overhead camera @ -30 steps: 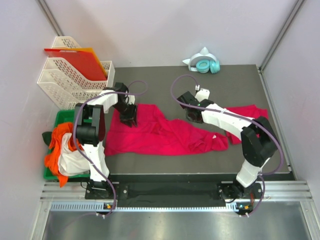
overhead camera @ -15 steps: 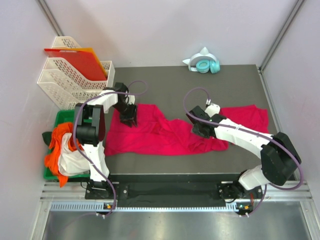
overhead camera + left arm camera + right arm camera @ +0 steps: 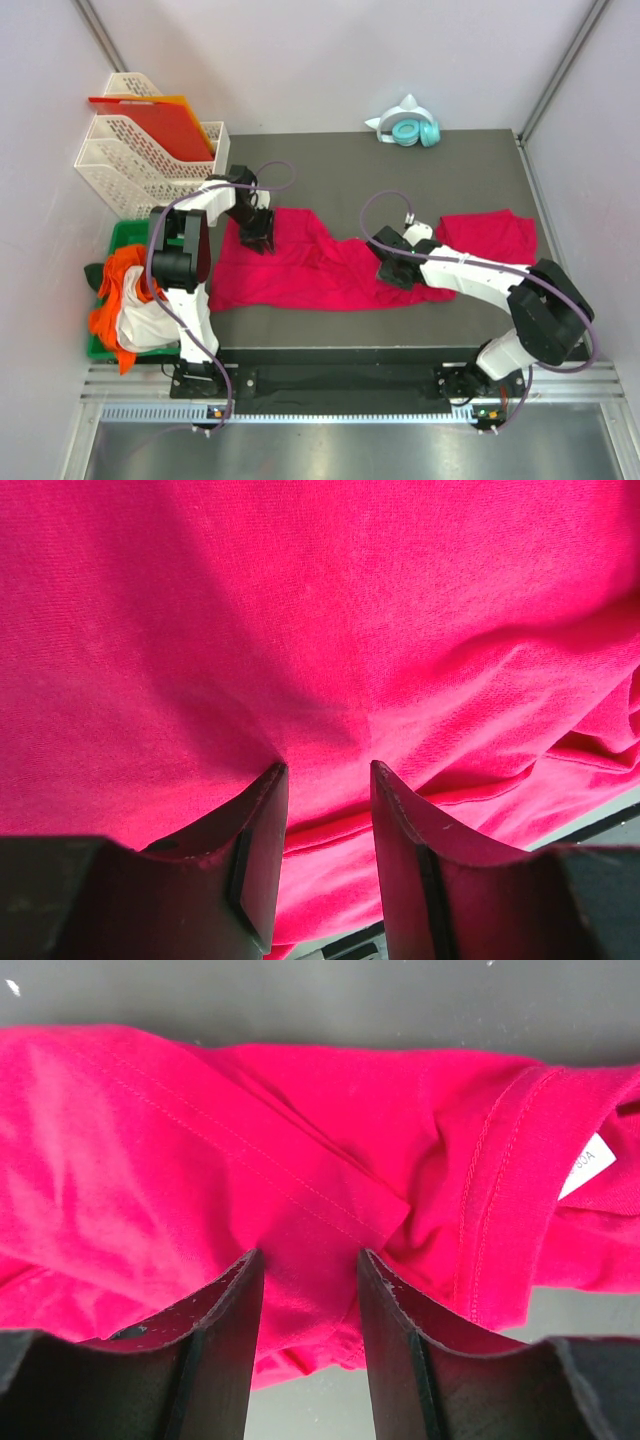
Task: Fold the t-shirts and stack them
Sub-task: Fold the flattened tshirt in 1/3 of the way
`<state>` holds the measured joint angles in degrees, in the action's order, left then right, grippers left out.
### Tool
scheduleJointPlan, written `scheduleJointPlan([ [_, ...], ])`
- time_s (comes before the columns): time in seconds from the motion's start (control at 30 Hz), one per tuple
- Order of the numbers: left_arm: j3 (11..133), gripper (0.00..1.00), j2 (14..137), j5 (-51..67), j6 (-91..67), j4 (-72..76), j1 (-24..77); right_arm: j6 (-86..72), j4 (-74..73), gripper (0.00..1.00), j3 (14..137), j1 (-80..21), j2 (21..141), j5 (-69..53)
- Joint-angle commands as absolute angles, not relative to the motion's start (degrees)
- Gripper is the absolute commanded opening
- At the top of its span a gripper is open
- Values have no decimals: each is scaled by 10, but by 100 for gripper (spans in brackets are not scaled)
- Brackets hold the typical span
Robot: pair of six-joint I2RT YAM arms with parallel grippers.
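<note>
T-shirt (image 3: 300, 272) lies crumpled mid surface (image 3: 330, 160), long axis 9-to-3 o'clock. Left jaws part open over cloth at its 10 o'clock corner. Right jaws part open over bunched cloth at 3 o'clock end, neck label (image 3: 588, 1165) just beside. Second t-shirt (image 3: 490, 235) at 2 o'clock, right arm nearer. No edges pinched yet, sleeves hard to make out

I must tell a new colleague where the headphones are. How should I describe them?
Start at the dark table and follow its far edge to right of the middle. The headphones lie there, teal with white cat ears. The t-shirts lie nearer and are crimson-pink, so nothing else close by is teal.
</note>
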<state>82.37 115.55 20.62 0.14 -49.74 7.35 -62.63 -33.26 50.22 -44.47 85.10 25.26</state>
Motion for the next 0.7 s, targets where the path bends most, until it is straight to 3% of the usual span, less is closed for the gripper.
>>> scheduleJointPlan([
  [0.0, 811, 43, 1143, 218, 7, -478, 80, -637, -311, 43, 497, -450, 861, 251],
  [0.2, 808, 43, 1140, 215, 10, -478, 80, -635, -299, 26, 498, -450, 869, 254],
  [0.33, 808, 43, 1140, 215, 9, -478, 81, -634, -302, 0, 513, -450, 877, 258],
  [0.67, 811, 43, 1140, 215, 8, -478, 80, -578, -395, 0, 638, -463, 861, 377],
])
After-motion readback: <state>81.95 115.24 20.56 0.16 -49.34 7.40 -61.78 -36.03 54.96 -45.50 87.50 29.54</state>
